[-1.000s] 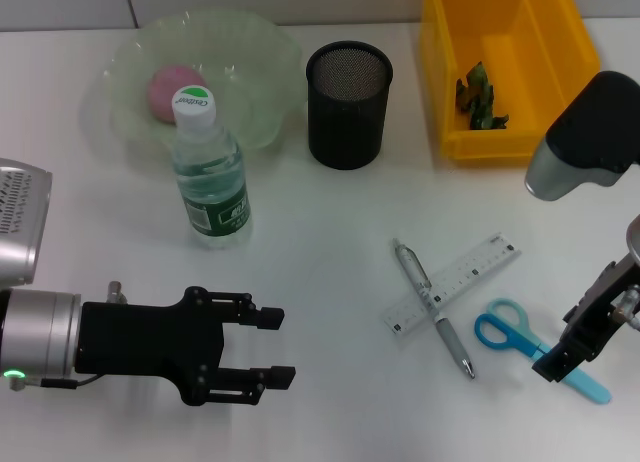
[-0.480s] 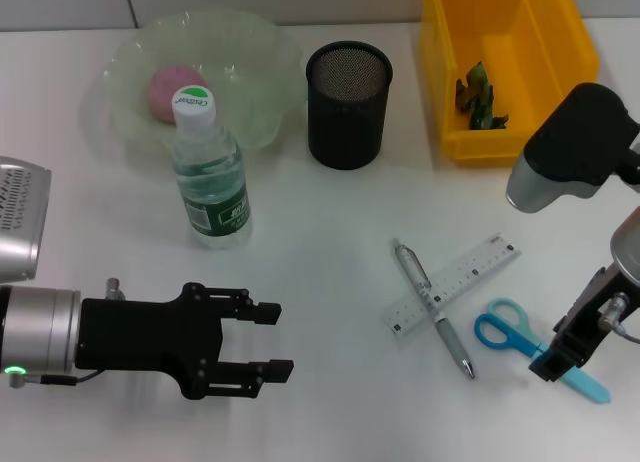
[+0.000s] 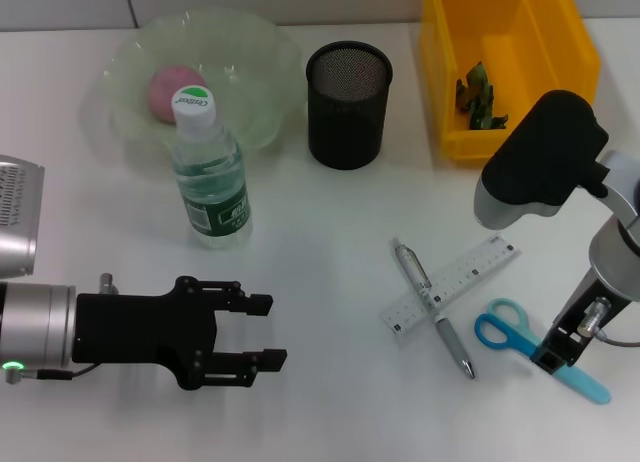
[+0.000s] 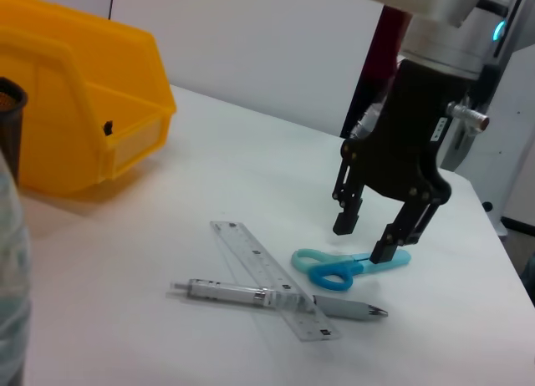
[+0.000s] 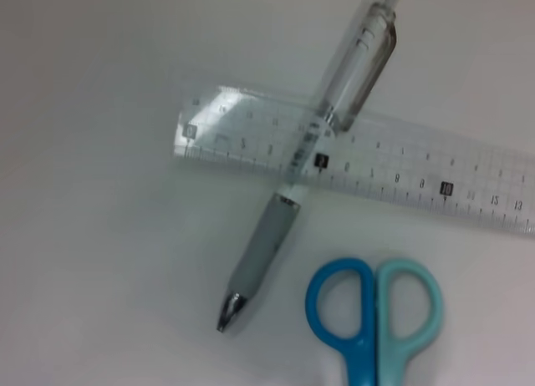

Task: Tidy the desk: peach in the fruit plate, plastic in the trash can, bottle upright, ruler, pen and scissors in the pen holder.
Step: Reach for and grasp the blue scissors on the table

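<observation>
My right claw (image 4: 374, 238) part open, poised over blue-handled scissors (image 3: 520, 342) on white table (image 3: 330, 222). My left claw (image 3: 262, 332) parked open, near front edge.

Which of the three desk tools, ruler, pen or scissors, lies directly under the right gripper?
The scissors: the right gripper hangs over their blades, while pen and ruler lie crossed further left.

The white worktop (image 3: 320, 242) carries a glass bowl (image 3: 255, 72), an upright water bottle (image 3: 208, 177), a black mesh cup (image 3: 348, 104) and a yellow bin (image 3: 505, 62). Nearer the front, a pen (image 3: 433, 307) lies across a clear ruler (image 3: 455, 282), with blue scissors (image 3: 520, 340) just beside them.
</observation>
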Controlling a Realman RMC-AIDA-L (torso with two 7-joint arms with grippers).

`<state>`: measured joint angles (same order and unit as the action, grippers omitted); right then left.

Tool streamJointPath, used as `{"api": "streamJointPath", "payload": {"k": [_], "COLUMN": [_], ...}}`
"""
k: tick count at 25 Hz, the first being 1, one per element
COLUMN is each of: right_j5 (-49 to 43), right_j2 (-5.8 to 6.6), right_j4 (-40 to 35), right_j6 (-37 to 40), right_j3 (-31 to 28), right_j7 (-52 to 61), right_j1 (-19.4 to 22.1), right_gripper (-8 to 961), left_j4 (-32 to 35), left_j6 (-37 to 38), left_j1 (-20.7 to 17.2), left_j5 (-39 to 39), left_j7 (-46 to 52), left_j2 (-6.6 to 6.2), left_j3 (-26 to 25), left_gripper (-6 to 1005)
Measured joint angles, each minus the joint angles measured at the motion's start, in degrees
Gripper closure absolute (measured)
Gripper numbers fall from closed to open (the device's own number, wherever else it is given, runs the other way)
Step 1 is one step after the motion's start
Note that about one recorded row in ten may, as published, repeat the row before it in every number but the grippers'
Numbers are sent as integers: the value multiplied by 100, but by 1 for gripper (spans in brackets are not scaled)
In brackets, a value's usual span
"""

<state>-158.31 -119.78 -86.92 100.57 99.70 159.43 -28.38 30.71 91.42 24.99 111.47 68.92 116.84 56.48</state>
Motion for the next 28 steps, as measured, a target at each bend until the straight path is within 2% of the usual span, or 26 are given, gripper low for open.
{"api": "streamJointPath", "payload": {"k": [8, 20, 28], "right_j5": [63, 125, 123], "right_j2": [-10, -10, -3], "right_j4": [-16, 76, 179], "right_j6": [-71, -253, -357], "right_j3": [2, 50, 59], "right_j7": [72, 78, 79], "right_j1": [77, 124, 124], "right_gripper": [469, 555, 577], "left_j4": [-3, -10, -13], "left_j6": [-100, -261, -278], "left_j1": [-3, 20, 23], "left_j5": [13, 30, 33], "left_j7": [6, 8, 8], "left_j2": [3, 23, 32], "left_j3": [-6, -6, -6], "left_gripper": [319, 319, 318]}}
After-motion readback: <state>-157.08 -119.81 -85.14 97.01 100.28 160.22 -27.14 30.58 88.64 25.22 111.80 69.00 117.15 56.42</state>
